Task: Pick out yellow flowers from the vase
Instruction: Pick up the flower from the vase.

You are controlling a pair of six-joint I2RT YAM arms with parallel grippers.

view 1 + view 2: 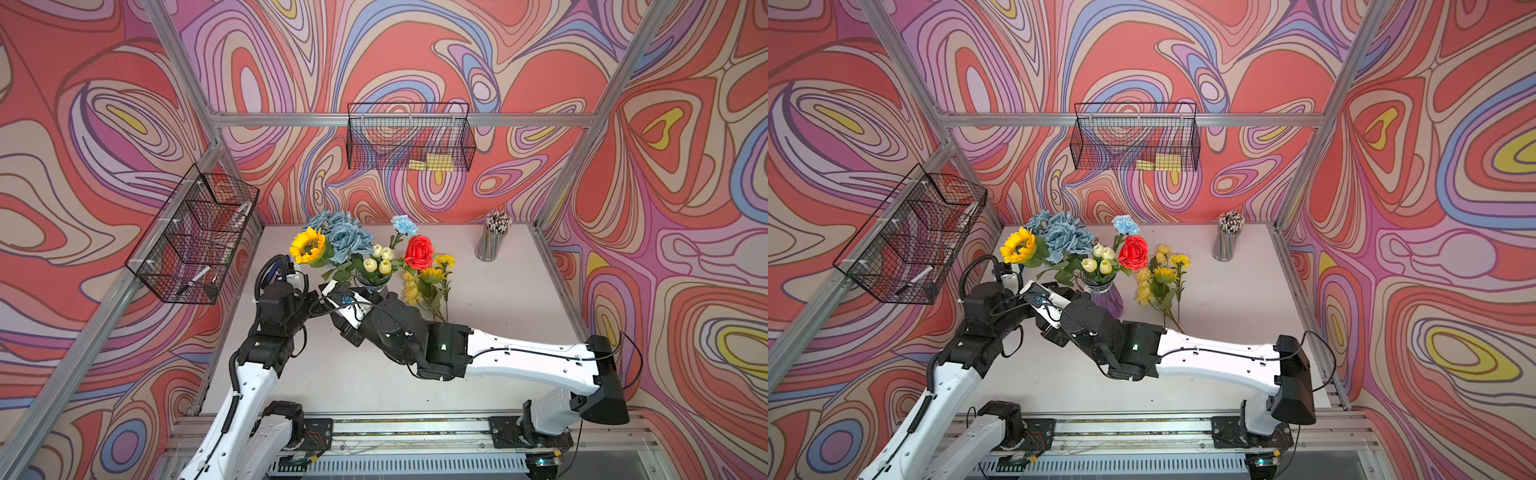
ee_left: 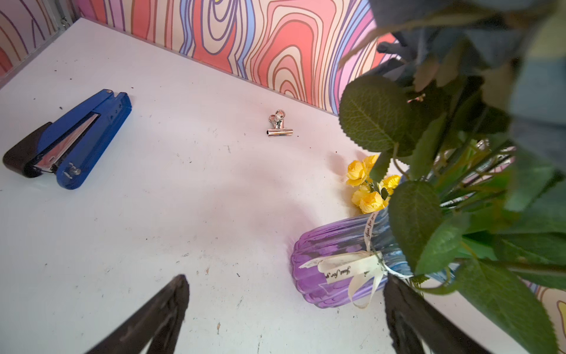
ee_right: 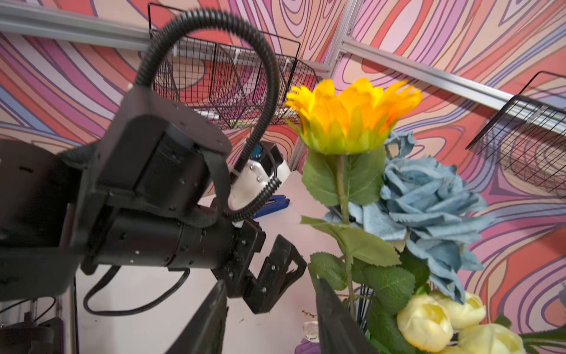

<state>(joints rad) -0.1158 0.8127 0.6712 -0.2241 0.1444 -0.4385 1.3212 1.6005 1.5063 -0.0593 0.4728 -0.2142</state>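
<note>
Now only one sunflower (image 1: 307,246) stands in the vase (image 1: 1106,297), its bloom high above the right pincer (image 3: 272,285) and its stem just beside one finger, outside the gap. That pincer is released, its jaws apart and holding nothing.

The other yellow flowers lie together on the counter (image 1: 519,316): a spray of small roses (image 1: 409,291), a second sunflower (image 1: 432,274) and a carnation (image 1: 444,260). They sit off to the side of the right pincer, on the far side of the vase from the left pincer (image 2: 284,277). The left pincer is spread wide and empty, low over the counter, with the vase just beside one finger.

The step in hand looks like taking this last sunflower. To do it well, the right pincer should shift until the stem sits squarely between its fingers. It should grip bare stem below the big leaves, then draw straight up along the neck. The blue roses (image 3: 428,199) and cream tulip buds (image 3: 428,321) crowd the same opening, so a slanted pull could drag them out or tip the vase. The left pincer is well placed to steady the glass.
</note>
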